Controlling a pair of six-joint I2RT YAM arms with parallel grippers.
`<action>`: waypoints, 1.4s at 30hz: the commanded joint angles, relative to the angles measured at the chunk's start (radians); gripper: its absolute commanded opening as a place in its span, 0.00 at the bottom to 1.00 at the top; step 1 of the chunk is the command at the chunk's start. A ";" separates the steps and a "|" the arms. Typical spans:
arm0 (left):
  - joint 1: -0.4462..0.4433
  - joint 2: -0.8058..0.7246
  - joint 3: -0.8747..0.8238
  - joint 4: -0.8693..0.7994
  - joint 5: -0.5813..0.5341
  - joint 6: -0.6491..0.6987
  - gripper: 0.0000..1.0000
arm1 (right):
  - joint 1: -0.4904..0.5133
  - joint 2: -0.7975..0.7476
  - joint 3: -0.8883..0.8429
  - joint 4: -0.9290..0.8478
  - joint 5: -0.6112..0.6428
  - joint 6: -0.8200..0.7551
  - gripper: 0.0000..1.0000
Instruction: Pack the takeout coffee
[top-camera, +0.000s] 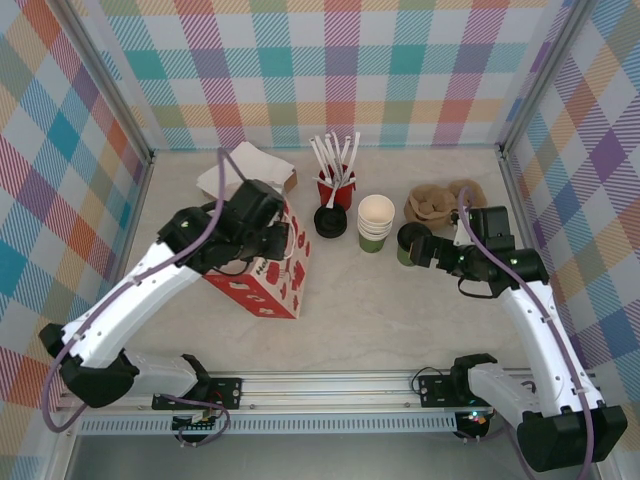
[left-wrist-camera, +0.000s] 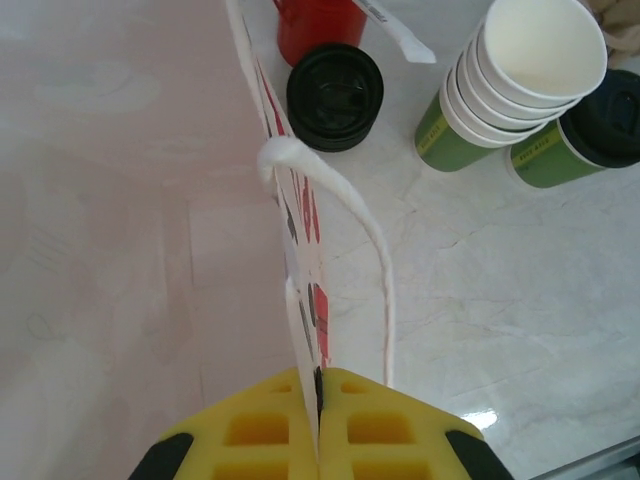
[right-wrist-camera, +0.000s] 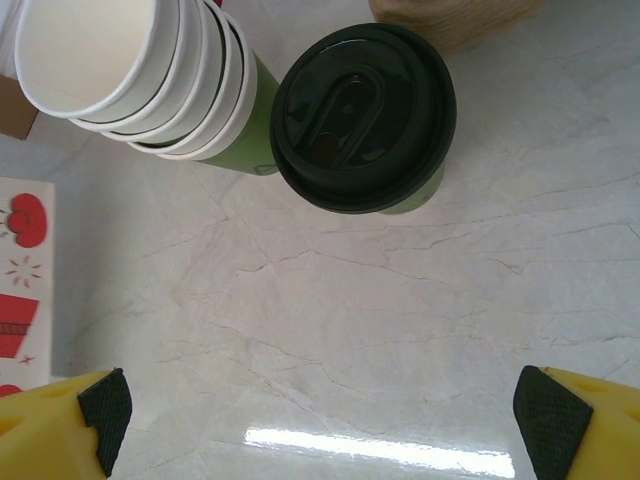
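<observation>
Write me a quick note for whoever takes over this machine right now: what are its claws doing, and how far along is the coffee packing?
Left claw: shut on the top edge of the red-and-white paper bag.
Right claw: open, empty, facing the black-lidded green cup.
That cup stands on the table beside the stack of open green cups, to the right of the bag.
Done: bag gripped.
Left: no cup is packed yet; probably grasp the lidded cup next and lower it into the bag.

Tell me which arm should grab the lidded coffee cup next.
Right: the right gripper is open, facing the lidded cup, while the left gripper is shut on the bag.
</observation>
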 joint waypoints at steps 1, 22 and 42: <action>-0.034 0.046 -0.001 0.018 -0.062 -0.030 0.00 | -0.008 -0.011 0.000 -0.001 0.017 0.012 1.00; -0.053 0.119 0.010 0.111 0.115 -0.026 0.45 | -0.010 -0.003 0.004 0.052 -0.007 -0.087 1.00; -0.046 -0.254 -0.129 0.107 -0.260 0.019 0.91 | -0.146 0.535 0.439 -0.005 -0.018 -0.315 1.00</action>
